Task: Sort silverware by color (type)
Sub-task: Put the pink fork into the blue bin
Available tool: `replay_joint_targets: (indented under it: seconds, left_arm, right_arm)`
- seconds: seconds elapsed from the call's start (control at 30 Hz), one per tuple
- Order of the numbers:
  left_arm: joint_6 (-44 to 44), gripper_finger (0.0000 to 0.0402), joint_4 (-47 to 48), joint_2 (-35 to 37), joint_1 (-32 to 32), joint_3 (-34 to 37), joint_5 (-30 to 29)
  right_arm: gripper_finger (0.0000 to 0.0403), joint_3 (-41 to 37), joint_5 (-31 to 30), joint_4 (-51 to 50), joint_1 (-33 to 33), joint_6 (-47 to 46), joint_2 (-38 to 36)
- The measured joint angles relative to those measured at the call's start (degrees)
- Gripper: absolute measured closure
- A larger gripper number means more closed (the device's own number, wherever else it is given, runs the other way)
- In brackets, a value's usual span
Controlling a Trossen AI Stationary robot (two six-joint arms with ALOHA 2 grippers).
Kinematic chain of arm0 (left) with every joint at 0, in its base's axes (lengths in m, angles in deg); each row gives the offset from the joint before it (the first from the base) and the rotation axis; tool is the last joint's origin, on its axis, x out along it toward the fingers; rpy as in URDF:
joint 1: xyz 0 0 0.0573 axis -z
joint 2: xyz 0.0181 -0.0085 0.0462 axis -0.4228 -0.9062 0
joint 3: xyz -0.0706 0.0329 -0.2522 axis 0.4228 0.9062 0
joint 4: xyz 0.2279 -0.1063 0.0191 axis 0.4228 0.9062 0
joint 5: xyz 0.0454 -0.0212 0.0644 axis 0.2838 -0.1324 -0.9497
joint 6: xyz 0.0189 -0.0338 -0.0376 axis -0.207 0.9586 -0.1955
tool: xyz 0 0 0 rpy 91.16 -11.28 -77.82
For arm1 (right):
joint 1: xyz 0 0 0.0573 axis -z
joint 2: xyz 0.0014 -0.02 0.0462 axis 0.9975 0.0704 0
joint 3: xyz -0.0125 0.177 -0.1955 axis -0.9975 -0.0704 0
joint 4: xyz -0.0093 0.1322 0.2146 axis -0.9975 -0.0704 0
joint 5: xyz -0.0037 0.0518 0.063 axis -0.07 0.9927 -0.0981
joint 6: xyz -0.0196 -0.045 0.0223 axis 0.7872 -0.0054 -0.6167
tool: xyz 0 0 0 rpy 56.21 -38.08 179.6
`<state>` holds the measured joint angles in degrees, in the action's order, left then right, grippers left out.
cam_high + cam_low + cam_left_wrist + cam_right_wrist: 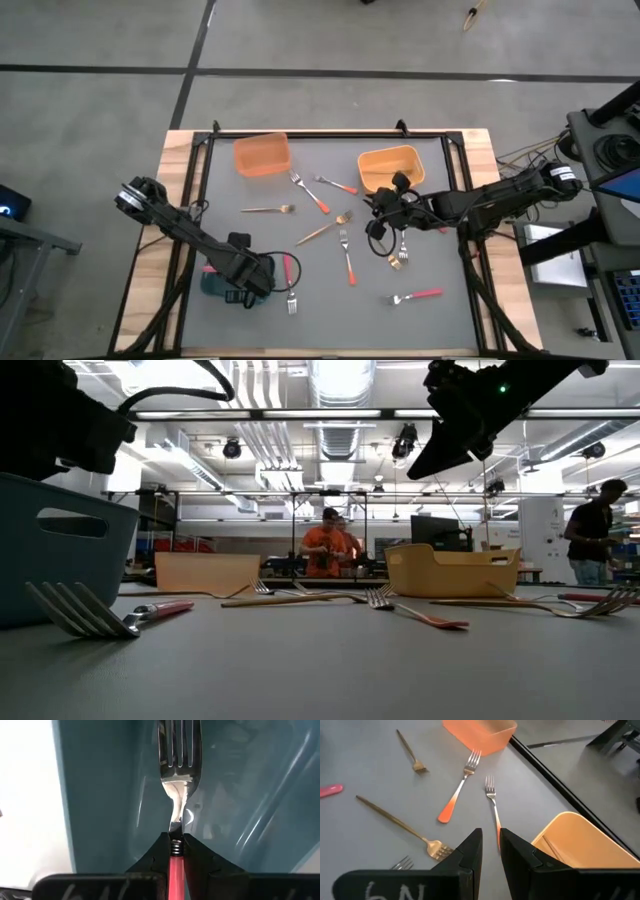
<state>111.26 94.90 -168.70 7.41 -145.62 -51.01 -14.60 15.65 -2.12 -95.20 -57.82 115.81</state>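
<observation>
**Red-handled fork held over the teal bin; right jaws nearly shut above loose forks**

The left gripper (176, 851) is seen with its jaws closed on a red-handled fork (176, 780). The pink-red handle is pinched between the two jaw tips, right where the handle meets the metal neck. The silver neck and tines stick straight out beyond the jaws. The tines are set inside the teal bin (100, 795), whose smooth inner walls fill the left wrist view. In the high view, the same left gripper (262, 272) is placed at the near left of the grey surface (440, 320), over the teal bin (212, 285).

The right gripper (490, 846) is held above the surface with its jaws almost closed, only a narrow gap being left, and nothing is gripped. Ahead of the jaws, in line with the gap, an orange-handled fork (491, 800) lies flat. Just beside it a second orange-handled fork (460, 787) is seen. An all-gold fork (400, 829) lies with its tines near one jaw tip. The yellow-orange bin (580, 845) stands just beside the jaws on the other side, and the orange bin (480, 732) lies farther ahead.
</observation>
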Motion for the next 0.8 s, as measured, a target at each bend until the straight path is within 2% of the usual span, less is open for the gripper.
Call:
replay_joint_targets:
  seconds: [0.33,0.6,0.8]
  left_arm:
    - [5.6,0.0386,-0.1,-1.4,0.2,0.1,0.2]
    - [5.4,0.0386,-1.0,-1.4,0.4,0.4,0.1]
    - [8.8,0.0386,-3.2,-2.4,0.4,0.5,-3.1]
  right_arm:
    - [0.0344,0.0,0.0,0.0,0.0,-1.5,0.3]
    - [0.0344,-0.1,0.0,0.2,0.0,-2.6,1.3]
    - [0.0344,-0.1,0.0,0.2,0.0,-0.6,1.3]
